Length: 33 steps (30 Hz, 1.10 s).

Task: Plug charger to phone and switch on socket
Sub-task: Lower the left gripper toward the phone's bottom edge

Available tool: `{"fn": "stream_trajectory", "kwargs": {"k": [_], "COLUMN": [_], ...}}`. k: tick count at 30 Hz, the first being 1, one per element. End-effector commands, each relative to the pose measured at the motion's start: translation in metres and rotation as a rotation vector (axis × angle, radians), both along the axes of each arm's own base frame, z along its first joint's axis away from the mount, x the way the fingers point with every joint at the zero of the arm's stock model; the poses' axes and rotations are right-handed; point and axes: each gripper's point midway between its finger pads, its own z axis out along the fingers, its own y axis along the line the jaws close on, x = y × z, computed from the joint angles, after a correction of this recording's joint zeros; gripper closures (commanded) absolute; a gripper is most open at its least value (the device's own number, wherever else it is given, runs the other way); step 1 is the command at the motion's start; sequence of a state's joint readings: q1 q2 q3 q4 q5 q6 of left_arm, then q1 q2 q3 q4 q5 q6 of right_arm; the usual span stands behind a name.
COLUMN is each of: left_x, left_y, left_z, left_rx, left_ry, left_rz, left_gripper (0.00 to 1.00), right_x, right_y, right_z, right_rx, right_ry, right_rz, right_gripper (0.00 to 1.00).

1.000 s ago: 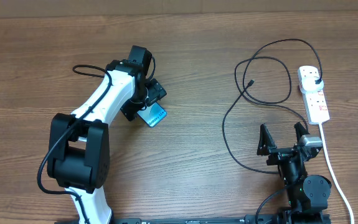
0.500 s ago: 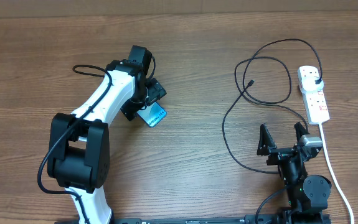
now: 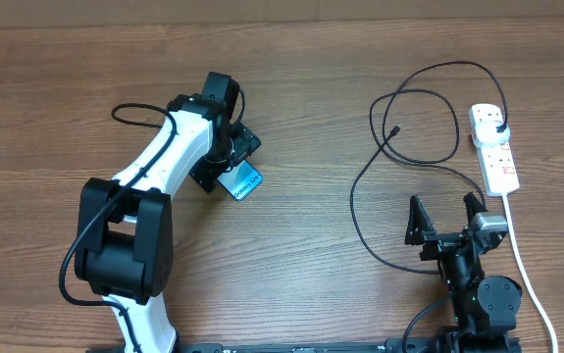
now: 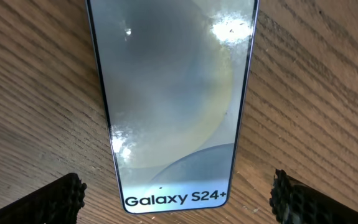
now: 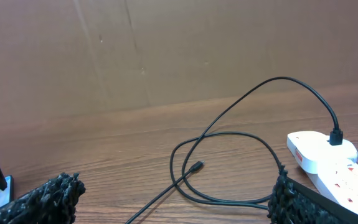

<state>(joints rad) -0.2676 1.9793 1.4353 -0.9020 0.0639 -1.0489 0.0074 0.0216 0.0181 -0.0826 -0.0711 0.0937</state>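
Left hand [image 3: 226, 160] released above phone [image 3: 240, 180], centre left; right hand [image 3: 444, 206] released, lower right, apart from charger [image 3: 395, 129]. Risks skidding phone on counter [image 3: 301, 294], snagging charger loops, dragging socket [image 3: 494, 147].

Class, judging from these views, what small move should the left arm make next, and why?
Probably lower the left gripper and close on the phone: its open jaws straddle the phone lying flat, far from the charger.

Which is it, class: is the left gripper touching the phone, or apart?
Apart. The left wrist view shows strips of table between the phone and each finger of the left gripper.
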Motion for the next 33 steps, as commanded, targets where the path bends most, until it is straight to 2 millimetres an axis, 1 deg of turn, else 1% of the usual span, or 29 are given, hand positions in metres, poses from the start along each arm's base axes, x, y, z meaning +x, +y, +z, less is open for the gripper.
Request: {"fn": "stream_trajectory", "kwargs": {"k": [1, 5, 13, 17, 20, 23, 29, 31, 33], "left_x": [0.007, 0.012, 0.015, 0.016, 0.015, 0.019, 0.042, 0.044, 0.043], "left_y": [0.003, 0.010, 0.028, 0.029, 0.025, 0.026, 0.029, 0.028, 0.027], "left_z": [0.001, 0.002, 0.002, 0.002, 0.003, 0.016, 0.067, 0.068, 0.059], "left_rx": [0.019, 0.033, 0.028, 0.004, -0.024, -0.017, 0.019, 0.022, 0.025], "left_ry": [-0.013, -0.029, -0.025, -0.020, -0.013, -0.014, -0.062, -0.040, 0.007], "left_rz": [0.037, 0.047, 0.087, 0.098, 0.097, 0.096, 0.073, 0.068, 0.065], "left_gripper": [0.00, 0.00, 0.00, 0.00, 0.00, 0.00, 0.00, 0.00, 0.00], "right_x": [0.000, 0.000, 0.000, 0.000, 0.000, 0.000, 0.000, 0.000, 0.000], "right_y": [0.001, 0.001, 0.001, 0.001, 0.001, 0.001, 0.001, 0.001, 0.001], "right_z": [-0.004, -0.004, -0.004, -0.004, -0.004, -0.004, -0.004, -0.004, -0.004], "right_rx": [0.002, 0.002, 0.003, 0.002, 0.002, 0.002, 0.002, 0.002, 0.003], "right_ry": [0.005, 0.005, 0.005, 0.005, 0.005, 0.005, 0.005, 0.005, 0.005], "right_rz": [0.001, 0.001, 0.001, 0.001, 0.001, 0.001, 0.001, 0.001, 0.001], "right_gripper": [0.00, 0.00, 0.00, 0.00, 0.00, 0.00, 0.00, 0.00, 0.00]}}
